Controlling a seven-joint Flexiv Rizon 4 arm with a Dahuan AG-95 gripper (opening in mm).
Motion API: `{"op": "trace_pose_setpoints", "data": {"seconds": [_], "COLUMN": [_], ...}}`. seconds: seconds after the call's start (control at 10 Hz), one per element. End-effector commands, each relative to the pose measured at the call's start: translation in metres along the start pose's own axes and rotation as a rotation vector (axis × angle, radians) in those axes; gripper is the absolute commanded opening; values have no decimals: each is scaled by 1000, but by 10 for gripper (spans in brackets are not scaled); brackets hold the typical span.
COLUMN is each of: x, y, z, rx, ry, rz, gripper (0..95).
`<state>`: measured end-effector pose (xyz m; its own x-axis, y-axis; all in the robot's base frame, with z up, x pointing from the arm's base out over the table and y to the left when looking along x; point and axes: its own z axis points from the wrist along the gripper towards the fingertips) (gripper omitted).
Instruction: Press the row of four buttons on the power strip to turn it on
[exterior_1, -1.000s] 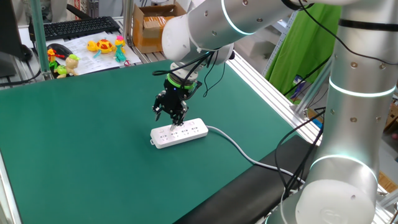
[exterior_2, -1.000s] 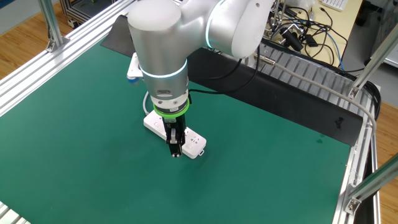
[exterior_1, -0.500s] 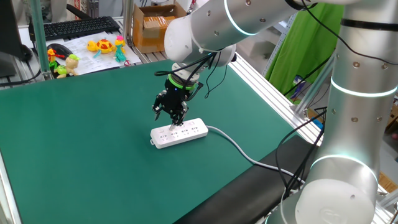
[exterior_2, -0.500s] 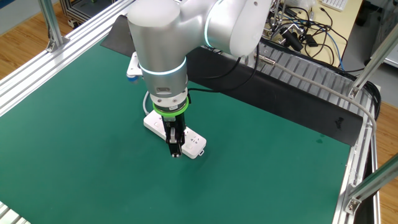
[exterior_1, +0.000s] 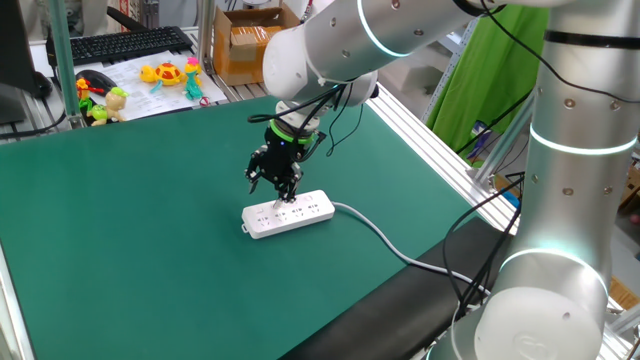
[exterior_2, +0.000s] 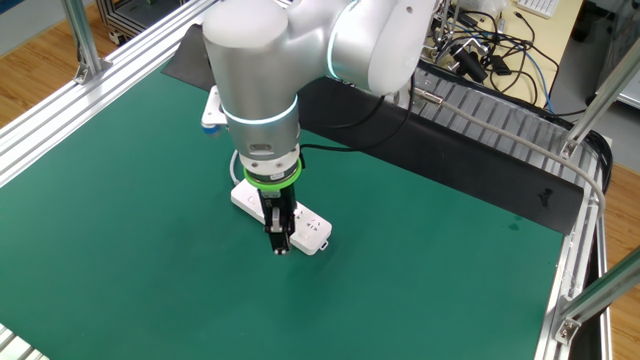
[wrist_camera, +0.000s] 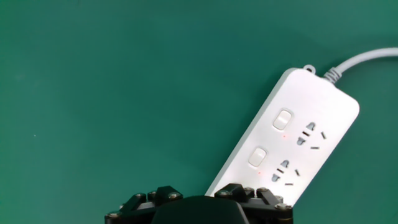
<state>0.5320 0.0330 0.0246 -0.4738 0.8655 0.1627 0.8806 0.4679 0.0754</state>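
**Q:** Where is the power strip, and where are you?

**A:** The power strip (exterior_1: 288, 213) is a long white bar lying flat on the green counter (exterior_1: 120, 230), about midway across it and nearer the long edge with the aluminium rail than the far edge with the toys. Its grey-white cable (exterior_1: 385, 243) trails off toward that rail. My pincer (exterior_1: 280, 192) hangs straight down over the strip, fingertips low above the middle of its top face. From the other fixed view, my pincer (exterior_2: 279, 243) sits at the strip's (exterior_2: 314, 233) near long edge.

**Q:** Is your pincer open, closed, or holding something?

**A:** It is partly open. In the hand view only its dark base (wrist_camera: 199, 208) shows at the bottom edge, but the fixed cameras show the fingers. It holds nothing that I can see.

**Q:** How far along is the pressing?

**A:** In the hand view, two of the four buttons (wrist_camera: 269, 137) show as white rounded squares along one long edge, each beside a socket pair and a tiny red dot. Those dots may be indicator lights, though they are too small to be sure. The other two buttons are hidden under my hand, so I cannot say which are pressed. My guess is mid-row, with some presses left.
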Motion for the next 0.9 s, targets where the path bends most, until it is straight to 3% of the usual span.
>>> {"op": "trace_pose_setpoints", "data": {"seconds": [0.1, 0.5, 0.9], "x": [0, 7, 11], "y": [0, -4, -4], "z": [7, -12, -9], "rx": [12, 33, 31], "ry": [-1, 20, 15], "rz": [-3, -7, 0], "gripper": [570, 570, 570]}}
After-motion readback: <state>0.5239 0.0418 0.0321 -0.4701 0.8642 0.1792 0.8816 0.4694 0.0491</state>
